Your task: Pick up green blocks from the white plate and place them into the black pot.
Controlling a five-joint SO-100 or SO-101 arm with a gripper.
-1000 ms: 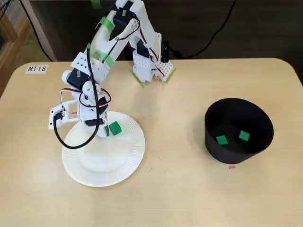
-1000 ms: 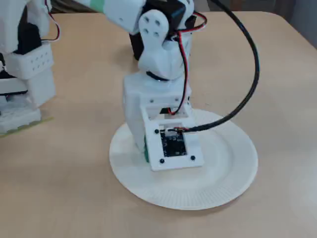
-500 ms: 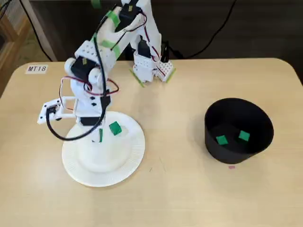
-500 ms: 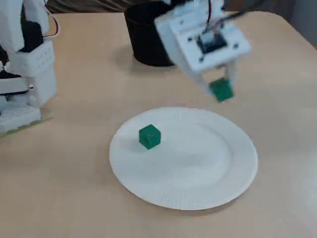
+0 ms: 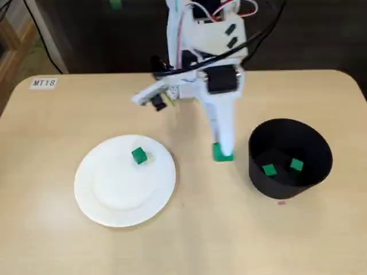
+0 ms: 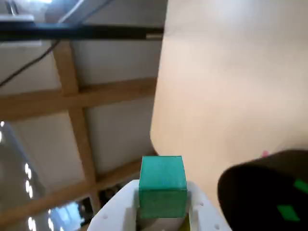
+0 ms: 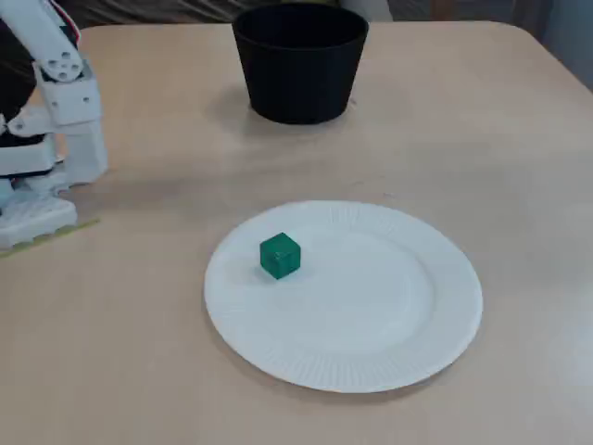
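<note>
My gripper (image 5: pixel 222 153) hangs above the table just left of the black pot (image 5: pixel 290 158), shut on a green block (image 5: pixel 221 153). The wrist view shows that block (image 6: pixel 162 185) clamped between the white fingers, with the pot (image 6: pixel 269 192) at the lower right. Two green blocks (image 5: pixel 268 169) (image 5: pixel 296 165) lie inside the pot. One more green block (image 5: pixel 138 155) rests on the white plate (image 5: pixel 109 200); in the other fixed view this block (image 7: pixel 280 255) sits on the plate's (image 7: pixel 408 334) left part, the pot (image 7: pixel 299 60) stands behind, and the gripper is out of frame.
The arm's white base (image 7: pixel 42 148) stands at the left of a fixed view. A label reading MT18 (image 5: pixel 44 83) is stuck near the table's far left corner. A small pink mark (image 5: pixel 281 201) lies in front of the pot.
The gripper closed on a block on the plate, lifted it and swung right, from over the plate to beside the pot. One block stayed on the plate.
</note>
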